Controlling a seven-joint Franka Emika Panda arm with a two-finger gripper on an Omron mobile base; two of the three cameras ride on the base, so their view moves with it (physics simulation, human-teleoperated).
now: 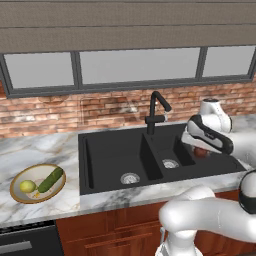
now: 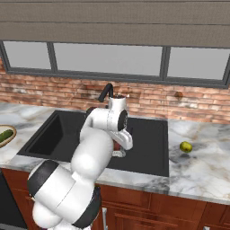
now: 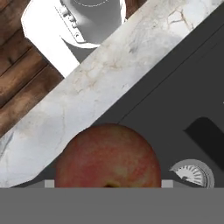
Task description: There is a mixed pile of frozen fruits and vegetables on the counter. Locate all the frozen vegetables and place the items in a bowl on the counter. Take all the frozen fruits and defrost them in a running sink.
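Observation:
My gripper [image 1: 199,150] hangs over the right basin of the black sink [image 1: 110,155], shut on the dark red ball [image 1: 199,152]. In the hand view that ball [image 3: 107,157] sits between the fingertips, above the basin floor and a steel drain [image 3: 192,173]. A sliver of the ball [image 2: 117,146] peeks out under the hand in the right base view. The bowl [image 1: 12,189] stands on the counter left of the sink and holds the long green piece [image 1: 50,179] and a pale yellow-green ball [image 1: 27,186]. A lemon-like ball [image 2: 186,146] lies on the counter right of the sink [image 2: 148,143].
The black gooseneck tap [image 1: 154,112] rises behind the divider between the basins; I see no water running from it. A brick wall and windows close off the back. The marble counter edge [image 3: 109,83] runs just in front of the held ball.

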